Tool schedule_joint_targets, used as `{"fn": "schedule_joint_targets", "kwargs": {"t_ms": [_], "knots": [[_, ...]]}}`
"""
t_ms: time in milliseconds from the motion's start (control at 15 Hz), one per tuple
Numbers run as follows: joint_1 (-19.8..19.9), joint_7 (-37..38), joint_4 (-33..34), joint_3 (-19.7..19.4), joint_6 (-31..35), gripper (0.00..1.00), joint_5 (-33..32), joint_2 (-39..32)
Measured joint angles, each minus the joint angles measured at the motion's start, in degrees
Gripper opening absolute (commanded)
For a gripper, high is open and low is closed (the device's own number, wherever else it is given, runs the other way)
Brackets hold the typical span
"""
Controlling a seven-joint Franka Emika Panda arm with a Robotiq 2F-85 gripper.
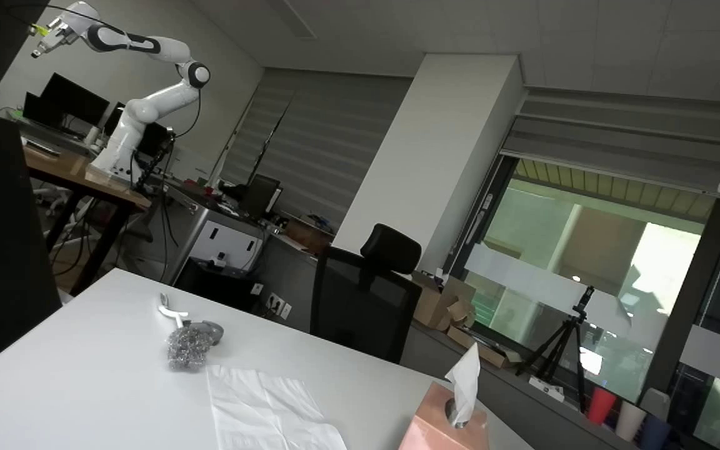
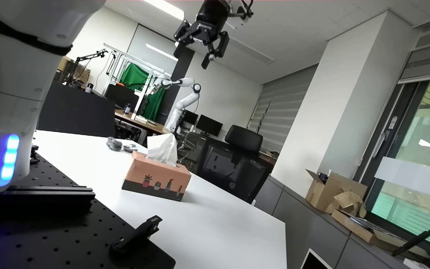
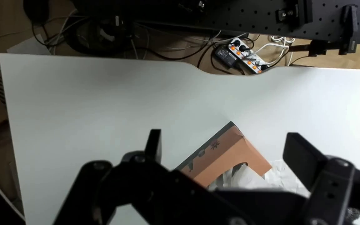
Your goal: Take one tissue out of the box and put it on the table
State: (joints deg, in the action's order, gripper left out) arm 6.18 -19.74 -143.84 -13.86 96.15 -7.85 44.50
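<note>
The tissue box is salmon pink with a dark lower band and stands on the white table [image 1: 85,387]. It shows in both exterior views [image 1: 438,422] [image 2: 157,177] and in the wrist view [image 3: 230,154]. A white tissue [image 2: 162,147] sticks up from its slot, also seen in the wrist view [image 3: 248,178]. A loose tissue [image 1: 272,412] lies spread flat on the table beside the box; part of it shows in the wrist view [image 3: 283,175]. My gripper [image 2: 192,56] is open and empty, high above the table. In the wrist view its fingers [image 3: 223,133] are wide apart, above the box.
A silver mesh scrubber [image 1: 188,347] and a grey object with a white handle [image 1: 207,330] lie on the table. A black clamp [image 2: 136,237] sits at the perforated black base plate [image 2: 50,243]. An office chair [image 2: 233,164] stands by the table edge. Another arm [image 1: 147,109] stands behind.
</note>
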Motion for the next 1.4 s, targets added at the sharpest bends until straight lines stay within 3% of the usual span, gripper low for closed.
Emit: {"fn": "schedule_joint_targets", "kwargs": {"t_ms": [267,667,1067,1400], "knots": [[0.02,2.77,-0.22,0.03,9.24,1.0,1.18,-2.42],[0.09,13.28,-5.1,4.42,36.41,1.0,4.65,-8.28],[1.04,26.38,-13.32,18.09,62.76,1.0,2.54,-15.46],[7.97,36.04,-13.3,30.67,70.31,1.0,-5.0,-24.03]]}}
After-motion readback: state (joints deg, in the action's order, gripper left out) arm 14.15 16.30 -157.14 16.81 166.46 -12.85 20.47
